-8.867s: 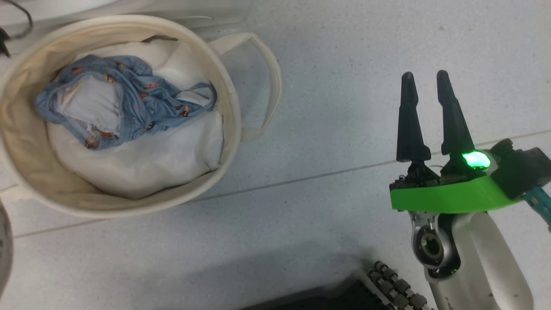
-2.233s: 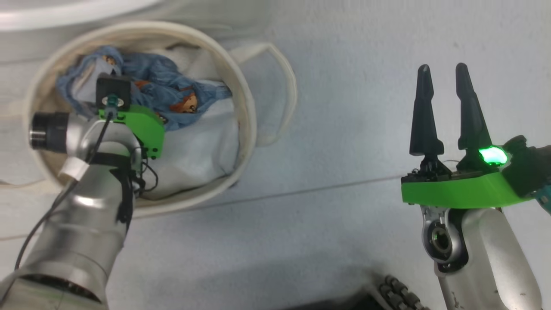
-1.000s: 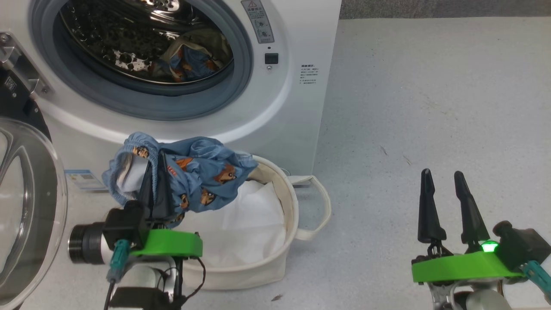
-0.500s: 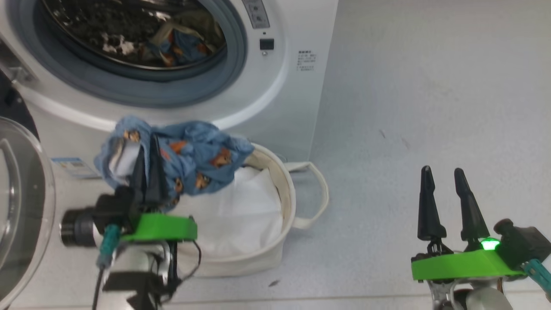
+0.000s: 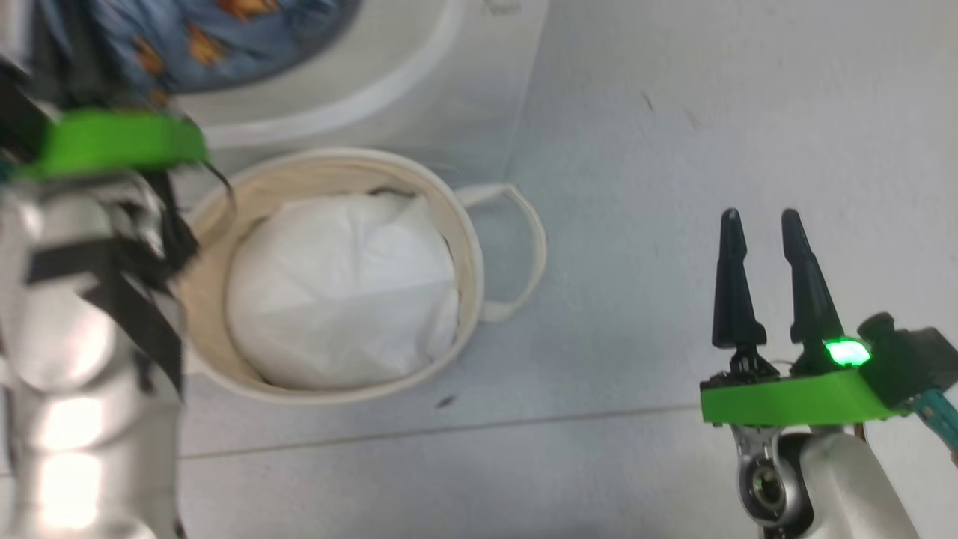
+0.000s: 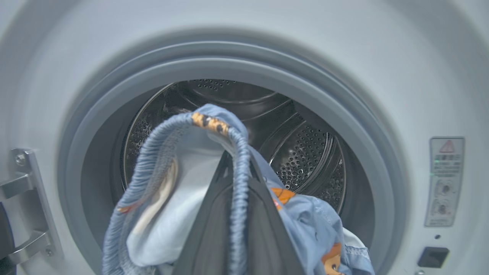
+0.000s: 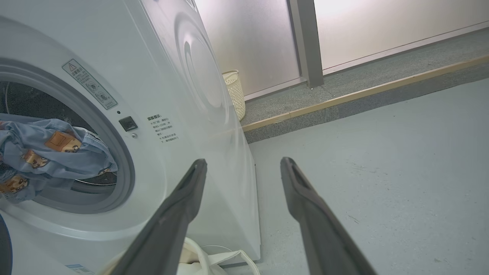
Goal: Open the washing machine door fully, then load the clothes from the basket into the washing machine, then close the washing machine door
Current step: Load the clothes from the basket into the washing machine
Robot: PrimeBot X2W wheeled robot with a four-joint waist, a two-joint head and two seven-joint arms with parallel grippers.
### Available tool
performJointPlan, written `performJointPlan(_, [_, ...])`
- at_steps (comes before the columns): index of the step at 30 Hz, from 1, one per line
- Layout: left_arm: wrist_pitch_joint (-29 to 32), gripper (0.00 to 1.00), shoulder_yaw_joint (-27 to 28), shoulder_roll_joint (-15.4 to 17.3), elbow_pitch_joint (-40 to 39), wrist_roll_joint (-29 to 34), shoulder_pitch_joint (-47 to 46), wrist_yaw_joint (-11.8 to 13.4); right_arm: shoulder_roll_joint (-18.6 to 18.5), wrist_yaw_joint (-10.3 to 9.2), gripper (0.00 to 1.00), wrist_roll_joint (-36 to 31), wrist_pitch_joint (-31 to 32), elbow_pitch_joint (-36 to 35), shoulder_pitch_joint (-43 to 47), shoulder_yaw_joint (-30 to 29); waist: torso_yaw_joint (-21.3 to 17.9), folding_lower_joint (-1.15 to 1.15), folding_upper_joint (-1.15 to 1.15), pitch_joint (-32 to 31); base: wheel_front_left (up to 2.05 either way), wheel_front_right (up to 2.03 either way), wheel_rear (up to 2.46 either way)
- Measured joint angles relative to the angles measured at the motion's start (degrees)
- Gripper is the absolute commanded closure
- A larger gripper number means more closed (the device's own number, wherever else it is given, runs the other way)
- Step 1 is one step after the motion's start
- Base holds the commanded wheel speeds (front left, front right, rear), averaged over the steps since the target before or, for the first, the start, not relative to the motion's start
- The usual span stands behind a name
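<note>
My left gripper (image 6: pixel 233 160) is shut on the light blue garment (image 6: pixel 160 198), one of the clothes, whose elastic waistband runs over the fingers. It holds it up right in front of the washing machine's (image 7: pixel 172 95) grey-ringed drum mouth (image 6: pixel 336 126). In the right wrist view the garment (image 7: pixel 49 152) hangs across the opening. The basket (image 5: pixel 464 247) stands on the floor below the machine, with a plain white sheet (image 5: pixel 337 292) inside. My right gripper (image 5: pixel 760 217) hangs open and empty over the floor to the right. The edge of the open washing machine door is in view at the left.
A metal door hinge (image 6: pixel 23 202) sits left of the drum mouth. The basket's loop handle (image 5: pixel 524 239) sticks out to the right. A woven bin (image 7: pixel 235 91) stands by the far wall behind the machine. Grey floor (image 5: pixel 673 112) stretches to the right.
The head camera has tipped down. My left gripper has lifted the blue garment from above the basket up to the drum mouth. The right gripper has stayed open in place.
</note>
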Motion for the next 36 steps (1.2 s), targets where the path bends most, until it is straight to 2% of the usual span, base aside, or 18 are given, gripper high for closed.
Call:
performJointPlan(6, [-0.01,1.00,1.92,4.75,5.43,2.65,-11.87,-0.89,0.00,0.00,0.00,1.72,0.00,-0.35,-3.30,1.75,-3.36,0.00,0.00,6.38,0.00,0.00,0.00])
performJointPlan(14, [-0.01,1.00,1.71,8.23,12.02,5.36,-23.55,-0.82,-0.01,0.00,0.00,3.82,0.00,-0.73,-5.55,3.34,-7.61,0.01,0.00,13.08,0.00,0.00,0.00])
performJointPlan(20, [-0.01,1.00,1.05,10.15,18.44,6.46,-32.37,0.40,-0.01,0.00,0.00,4.59,0.00,-1.18,-7.47,4.24,-10.73,0.02,0.00,17.89,0.00,0.00,0.00])
performJointPlan(25, [-0.01,1.00,1.12,11.25,22.34,6.76,-35.39,2.15,0.00,0.00,0.00,5.02,0.00,-1.65,-8.15,4.25,-12.25,0.02,0.00,20.70,0.00,0.00,0.00])
performJointPlan(26, [-0.01,0.00,1.18,11.43,22.46,6.77,-35.34,2.61,0.00,0.00,0.00,5.02,0.00,-1.65,-8.16,4.25,-12.43,0.02,0.00,20.95,0.00,0.00,0.00])
performJointPlan(36, [-0.01,0.00,0.88,10.73,20.35,5.49,-33.01,2.68,0.00,0.00,0.00,3.85,0.00,-1.52,-8.61,4.08,-10.51,0.01,0.00,19.21,0.00,0.00,0.00])
